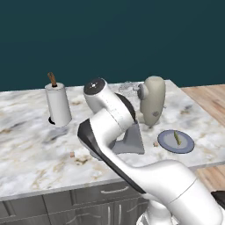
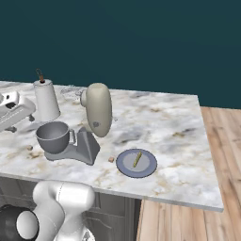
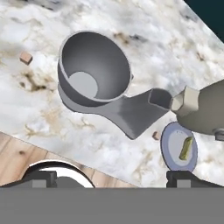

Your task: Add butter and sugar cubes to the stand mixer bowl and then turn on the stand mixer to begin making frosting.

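Fingers spread and empty, the gripper [image 3: 111, 177] hovers to the left of the deep grey metal bowl [image 3: 94, 72]; right of it, the pale yellow-green butter stick [image 3: 187, 148] could skid off its blue-grey plate [image 3: 170, 151] under a misaligned pinch.

Butter [image 1: 177, 138] on plate [image 1: 166, 142] (beside stand mixer [image 1: 151, 102])

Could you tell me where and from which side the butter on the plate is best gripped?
I would grip the butter across its narrow width near mid-length, coming straight down from above. It is a thin stick lying flat on the shallow plate, so a side approach would likely hit the rim. The gripper is open and holds nothing, hovering to the left of the bowl, so it must first shift towards the plate.
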